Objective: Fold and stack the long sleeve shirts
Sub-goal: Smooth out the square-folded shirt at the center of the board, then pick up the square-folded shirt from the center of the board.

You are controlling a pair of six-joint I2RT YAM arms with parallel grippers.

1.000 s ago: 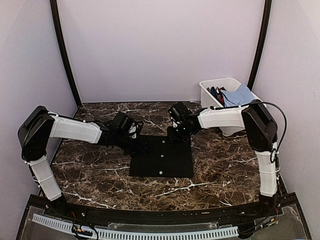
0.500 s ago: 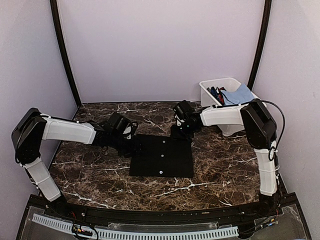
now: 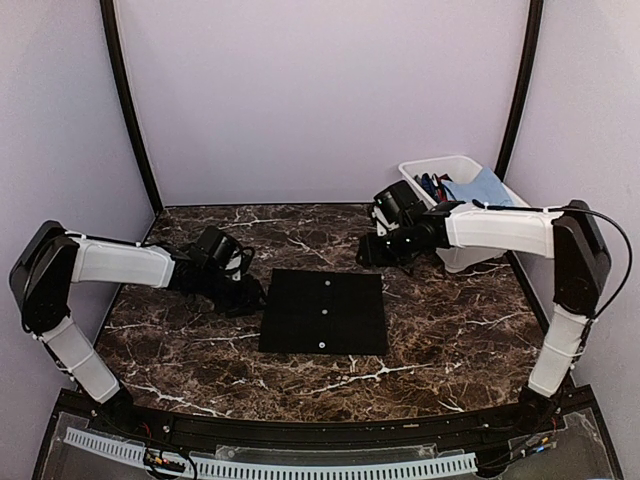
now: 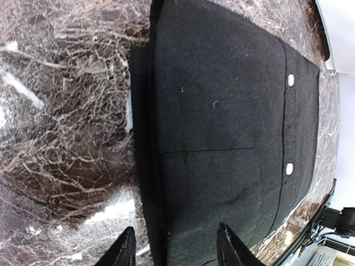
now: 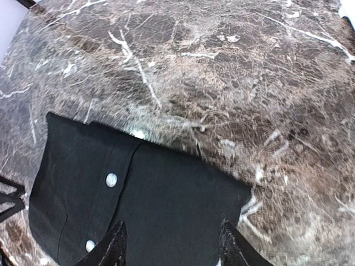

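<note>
**Black shirt folded, stack not started**

The black shirt (image 3: 323,312) lies flat mid-table as a tidy rectangle. Its button (image 3: 325,311) placket faces up and runs near to far. I see no sleeves or collar sticking out in the top view, so I'd call the fold on this one done or very nearly so.

One nit: in the left wrist view an under layer (image 4: 140,111) peeks out along one edge. It looks cosmetic and I wouldn't redo the fold for it.

Left fingers (image 4: 125,252) are parted with nothing between them, hovering over the shirt's left edge. Right fingers (image 5: 113,246) are also parted and empty, just off the far right corner of the shirt, over bare table (image 3: 450,320). Neither arm is holding cloth.

What's left, as I judge it:
- There is no stack yet. This is the only shirt I can see on the table.
- The white bin (image 3: 412,190) at the far right holds a blue cloth (image 3: 478,190) and some other coloured items. I can't tell from here whether those are shirts.
- If they are, the next job is to pull one out, fold it and lay it on the black one.

I'd put the overall task at early to midway.
</note>
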